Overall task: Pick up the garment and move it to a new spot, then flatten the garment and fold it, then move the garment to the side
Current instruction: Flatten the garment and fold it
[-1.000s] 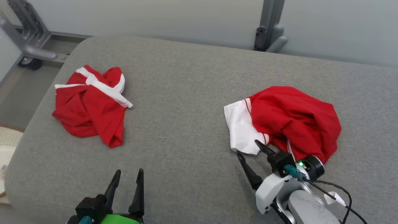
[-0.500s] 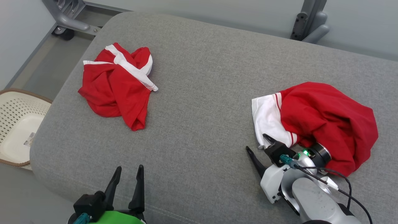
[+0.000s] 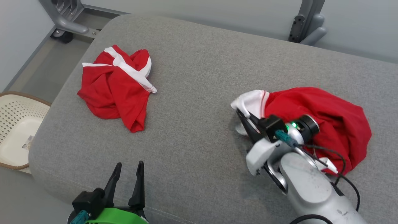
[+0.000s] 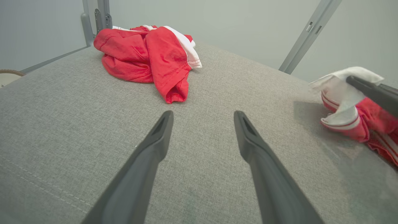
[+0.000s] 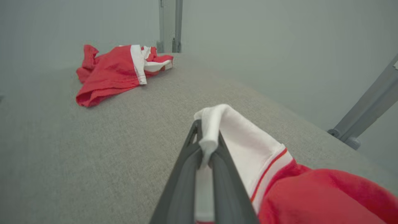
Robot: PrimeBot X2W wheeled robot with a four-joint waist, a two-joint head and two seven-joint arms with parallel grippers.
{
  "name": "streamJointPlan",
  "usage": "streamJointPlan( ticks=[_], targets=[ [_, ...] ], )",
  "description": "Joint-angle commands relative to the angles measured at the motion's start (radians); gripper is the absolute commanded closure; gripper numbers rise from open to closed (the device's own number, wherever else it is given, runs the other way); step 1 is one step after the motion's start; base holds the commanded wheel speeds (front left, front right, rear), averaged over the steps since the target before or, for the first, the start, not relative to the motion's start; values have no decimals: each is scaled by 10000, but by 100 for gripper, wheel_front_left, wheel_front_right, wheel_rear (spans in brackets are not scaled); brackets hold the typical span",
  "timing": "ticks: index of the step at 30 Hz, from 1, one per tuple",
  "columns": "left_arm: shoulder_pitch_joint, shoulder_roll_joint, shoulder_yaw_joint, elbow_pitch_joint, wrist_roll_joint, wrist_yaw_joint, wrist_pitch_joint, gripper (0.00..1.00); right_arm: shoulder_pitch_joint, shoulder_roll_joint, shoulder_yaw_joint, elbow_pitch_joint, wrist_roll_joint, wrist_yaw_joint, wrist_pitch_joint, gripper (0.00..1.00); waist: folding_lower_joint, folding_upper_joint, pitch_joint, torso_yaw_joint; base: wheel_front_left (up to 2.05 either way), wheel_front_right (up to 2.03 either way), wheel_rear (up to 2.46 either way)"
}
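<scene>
Currently: garment (image 3: 323, 115), red with a white band (image 3: 252, 101), sits crumpled on the pad (image 3: 199, 56). Its bulk lies just behind and to the right of the right claw (image 3: 241, 113). That claw is closed on the white band, with cloth pinched between the fingers near the tips. The left wrist view shows the pinched band raised a little, with shadow under it. The red bulk rests on the pad.

Left claw (image 3: 129, 165) hangs open and empty, low over the pad, well apart to the right claw's left and nearer the robot.

A second garment (image 3: 115, 90), also red and white, lies bunched far to the right claw's left and further out, untouched. A basket (image 3: 12, 124) stands off the pad's left edge.

Progress, judged: grip made, so the pick-up is only started. Left to do: lift clear, carry to the new spot, flatten, fold, move aside. The grip is on one edge only, so I expect the bulk to trail on the lift.
</scene>
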Motion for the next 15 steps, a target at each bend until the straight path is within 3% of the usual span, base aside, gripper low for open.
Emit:
streamJointPlan(
  ticks=[1, 4, 7, 15],
  targets=[
    [61, 27, 37, 38, 45, 10, 5, 0, -418, 24, 412, -721, 637, -10, -38, 100, 0, 0, -138, -19, 0, 0, 0],
    [157, 29, -41, 151, 99, 10, 5, 0, -1069, -5, 963, -2231, 1773, -10, -36, 100, 0, 0, -302, 11, 0, 0, 0],
    [203, 29, -79, 205, 126, 10, 5, 0, -1890, -10, 880, -3383, 2455, -10, -36, 100, 0, 0, -385, 55, 0, 0, 0],
    [399, 27, 80, 324, 429, 10, 7, 0, -3128, -6, -1382, -4653, 2406, -10, -35, 100, 0, 0, -548, -57, 0, 0, 0]
  ],
)
